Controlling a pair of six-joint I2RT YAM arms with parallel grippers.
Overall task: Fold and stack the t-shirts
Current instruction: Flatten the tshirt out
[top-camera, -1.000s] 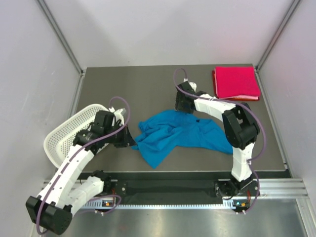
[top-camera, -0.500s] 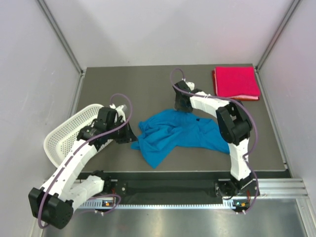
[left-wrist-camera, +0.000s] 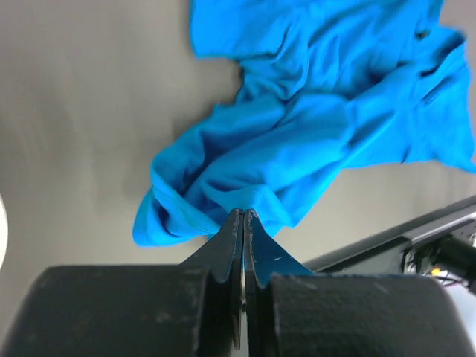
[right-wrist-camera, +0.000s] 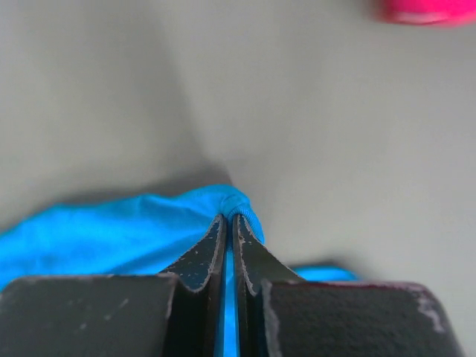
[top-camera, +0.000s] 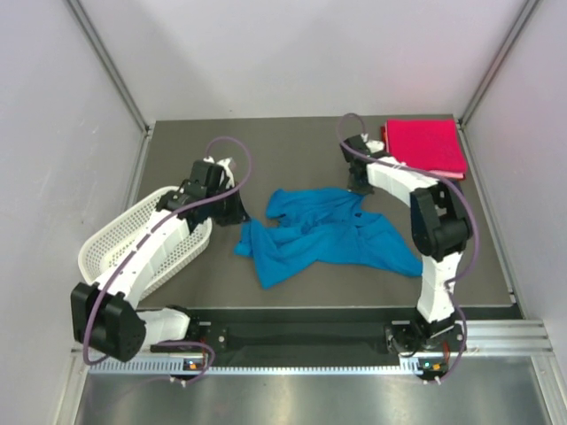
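The blue t-shirt (top-camera: 323, 235) lies crumpled mid-table, partly drawn out between the two arms. My left gripper (top-camera: 234, 212) is at its left edge, and in the left wrist view the jaws (left-wrist-camera: 243, 214) are shut with a fold of the blue t-shirt (left-wrist-camera: 312, 111) pinched at their tips. My right gripper (top-camera: 358, 182) is at the shirt's far edge. In the right wrist view it (right-wrist-camera: 229, 219) is shut on a ribbed blue hem (right-wrist-camera: 239, 199). The pink-red t-shirt (top-camera: 424, 148) lies folded flat at the back right corner, and its edge (right-wrist-camera: 428, 9) also shows in the right wrist view.
A white mesh basket (top-camera: 120, 252) lies tipped at the table's left edge, under my left arm. Grey walls close in the table on three sides. A black rail (top-camera: 301, 335) runs along the near edge.
The right gripper has shut on the blue shirt's far edge and shifted right toward the pink-red shirt. The left arm has carried its corner toward the back, so the shirt is drawn out wider.
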